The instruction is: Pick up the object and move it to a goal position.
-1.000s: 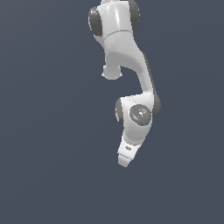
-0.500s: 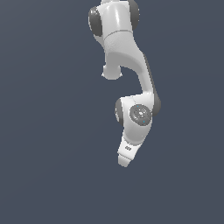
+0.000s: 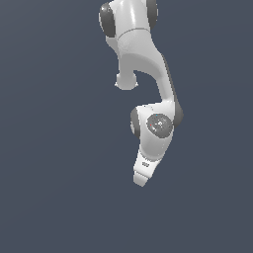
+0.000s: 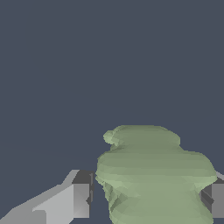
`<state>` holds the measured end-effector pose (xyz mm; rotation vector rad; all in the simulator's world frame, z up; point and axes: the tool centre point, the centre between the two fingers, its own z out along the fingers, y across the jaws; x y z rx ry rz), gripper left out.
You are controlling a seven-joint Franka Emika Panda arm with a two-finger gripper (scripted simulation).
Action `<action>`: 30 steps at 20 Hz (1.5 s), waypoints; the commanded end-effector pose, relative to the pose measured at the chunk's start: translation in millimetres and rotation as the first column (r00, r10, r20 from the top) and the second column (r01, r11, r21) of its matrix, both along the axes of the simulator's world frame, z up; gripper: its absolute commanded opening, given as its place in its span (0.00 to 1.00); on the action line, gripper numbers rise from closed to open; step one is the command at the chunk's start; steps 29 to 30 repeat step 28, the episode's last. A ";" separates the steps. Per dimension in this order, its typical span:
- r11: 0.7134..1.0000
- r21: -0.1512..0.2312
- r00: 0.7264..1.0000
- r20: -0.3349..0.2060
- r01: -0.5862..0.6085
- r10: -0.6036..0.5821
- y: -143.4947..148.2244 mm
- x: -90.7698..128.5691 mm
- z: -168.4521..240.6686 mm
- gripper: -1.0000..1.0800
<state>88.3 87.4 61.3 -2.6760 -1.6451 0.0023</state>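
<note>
Everywhere plain dark slate-blue backdrop behind the pale green chunk (image 4: 155, 175).

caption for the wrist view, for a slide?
Pale green lumpy object sits between the gripper's two fingers over a plain dark background.

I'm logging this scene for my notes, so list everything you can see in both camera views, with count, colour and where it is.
lumpy chunk: one, pale green, between the two fingertips in the wrist view; hidden in the exterior view.
background: plain dark blue-grey, fills both views; no other item shows.
arm: one, white with dark grey joints, reaching down from the top of the exterior view.
gripper: one, white with dark pads, a fingertip on each side of the chunk; contact cannot be confirmed.
</note>
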 end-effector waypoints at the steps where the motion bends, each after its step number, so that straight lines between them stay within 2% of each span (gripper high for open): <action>1: 1.000 0.000 1.000 0.001 0.000 0.000 0.7 -2.8 10.6 0.00; 19: 1.000 -0.001 1.000 0.001 -0.001 0.001 9.8 -43.5 146.4 0.00; 24: 1.000 0.000 1.000 0.001 -0.001 0.001 11.2 -48.4 167.2 0.00; 30: 1.000 0.000 1.000 0.001 0.000 0.000 11.6 -49.2 172.7 0.00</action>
